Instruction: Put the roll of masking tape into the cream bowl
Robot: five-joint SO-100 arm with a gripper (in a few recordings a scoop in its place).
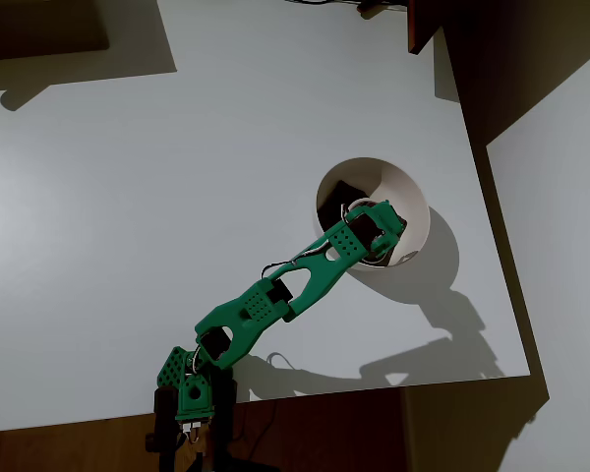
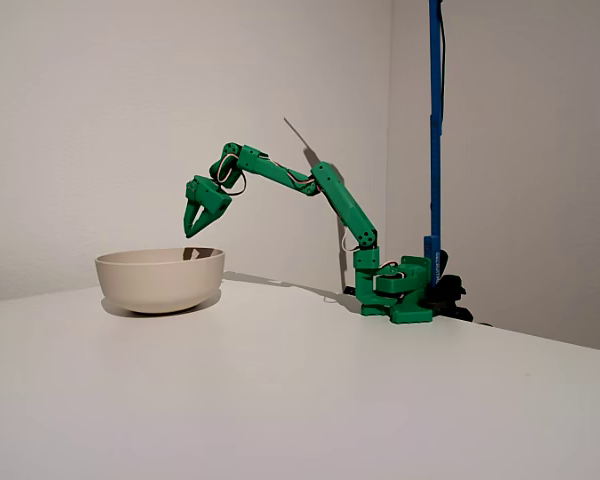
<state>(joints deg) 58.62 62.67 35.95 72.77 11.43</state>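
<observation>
Gripper [image 2: 193, 230] hung just above the bowl [image 2: 160, 277] in the fixed view, left of centre, tips pointing down and drawn together; nothing seen between them. Overhead, the gripper [image 1: 374, 236] sat over the bowl [image 1: 403, 197], right of centre. Bowl was cream, round, deep, smooth-walled, a dark pad [image 1: 346, 197] inside. The tape roll could not be made out. White table [image 1: 177, 197] beneath.
</observation>
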